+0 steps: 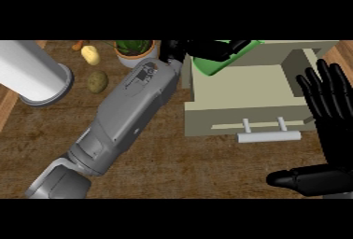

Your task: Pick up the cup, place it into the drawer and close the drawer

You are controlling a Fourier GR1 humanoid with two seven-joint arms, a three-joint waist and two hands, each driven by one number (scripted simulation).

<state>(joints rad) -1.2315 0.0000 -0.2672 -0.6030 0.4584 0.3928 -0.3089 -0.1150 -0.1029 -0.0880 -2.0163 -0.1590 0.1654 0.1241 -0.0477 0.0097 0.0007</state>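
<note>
left hand (207, 48): at the top of the view, at the end of the grey left forearm (127, 114) that crosses the surface slantwise from the lower left; its black fingers are curled round the green cup, over the rear left corner of the drawer.
cup (219, 64): green, tilted, clamped in the left hand; only its lower part and a strip at the upper right show, the rest is hidden by the fingers. it is held above the drawer's back left corner; whether it touches the drawer's edge cannot be told.
drawer (255, 77): cream box, pulled open, its hollow inside facing up; the front panel (241, 122) faces the lower edge of the view.
handle (269, 136): pale bar on two short posts, standing out from the front panel.
right hand (331, 126): at the right edge, fingers straight and apart pointing up, thumb out to the left near the bottom; resting just beside the drawer's right side, holding nothing.
surface (193, 168): dark brown, speckled wood grain.
white cylinder (31, 70): large, on a dark round base, at the upper left.
potatoes: one pale yellow (90, 55) near the top, one brownish (98, 81) below it, both left of the forearm.
plant pot (134, 50): green leaves in a pale pot, just beside the forearm's wrist end.
</note>
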